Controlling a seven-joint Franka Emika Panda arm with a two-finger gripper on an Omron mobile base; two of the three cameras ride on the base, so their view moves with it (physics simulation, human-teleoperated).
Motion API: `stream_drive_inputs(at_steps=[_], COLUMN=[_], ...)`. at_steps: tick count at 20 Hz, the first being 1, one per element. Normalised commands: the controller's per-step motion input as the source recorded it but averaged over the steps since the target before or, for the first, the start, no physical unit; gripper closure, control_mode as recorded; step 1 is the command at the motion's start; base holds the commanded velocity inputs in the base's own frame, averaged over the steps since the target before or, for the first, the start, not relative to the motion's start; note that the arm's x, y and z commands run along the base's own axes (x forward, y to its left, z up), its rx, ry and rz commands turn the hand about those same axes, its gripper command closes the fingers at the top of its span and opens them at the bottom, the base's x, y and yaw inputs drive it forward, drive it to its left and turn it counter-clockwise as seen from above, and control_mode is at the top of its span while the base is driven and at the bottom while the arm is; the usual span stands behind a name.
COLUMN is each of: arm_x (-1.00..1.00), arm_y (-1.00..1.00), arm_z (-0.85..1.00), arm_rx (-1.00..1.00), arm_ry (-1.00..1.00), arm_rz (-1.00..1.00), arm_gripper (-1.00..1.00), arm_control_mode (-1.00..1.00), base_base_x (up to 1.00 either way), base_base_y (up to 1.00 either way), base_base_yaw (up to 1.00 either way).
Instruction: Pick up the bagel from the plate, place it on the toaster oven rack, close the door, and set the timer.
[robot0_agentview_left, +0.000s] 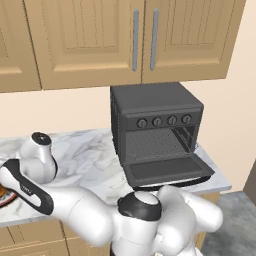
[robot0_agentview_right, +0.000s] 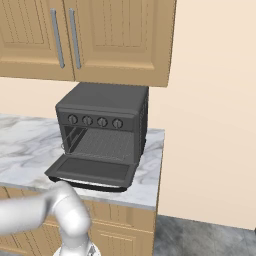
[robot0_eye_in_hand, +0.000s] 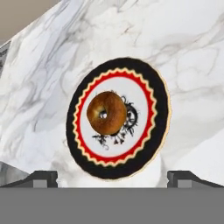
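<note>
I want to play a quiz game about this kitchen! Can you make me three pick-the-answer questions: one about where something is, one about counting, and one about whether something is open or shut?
1. Where is the bagel?
A. on the plate
B. on the rack
C. on the floor

2. How many round knobs are on the front of the toaster oven?
A. two
B. four
C. six

3. How is the oven's door?
A. shut tight
B. dropped open
C. taken off

Answers:
1. A: the hand view shows the bagel lying on the plate, a little off its middle, on the marble counter.
2. B: both base views show a row of four knobs above the opening.
3. B: the door hangs down flat in front, and the bare wire rack shows inside.
</note>
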Motion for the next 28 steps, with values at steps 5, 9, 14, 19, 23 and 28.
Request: stream_drive_inputs(at_steps=[5,9,14,19,23,28], arm_x=[0.27,0.22,0.14,0.10,0.10,0.11], arm_y=[0.24,0.14,0.13,0.19,0.21,0.24], arm_z=[-0.02,-0.17,-0.36,-0.41,-0.24,-0.09], arm_rx=[0.00,0.00,0.00,0.00,0.00,0.00], arm_ry=[0.00,0.02,0.05,0.05,0.02,0.00], arm_rz=[0.00,0.00,0.00,0.00,0.00,0.00], arm_gripper=[-1.00,-1.00,-1.00,-1.00,-1.00,-1.00], arm_control_mode=[-1.00,-1.00,-1.00,-1.00,-1.00,-1.00], base_base_x=[0.00,0.00,0.00,0.00,0.00,0.00], base_base_y=[0.00,0.00,0.00,0.00,0.00,0.00], base_base_yaw=[0.00,0.00,0.00,0.00,0.00,0.00])
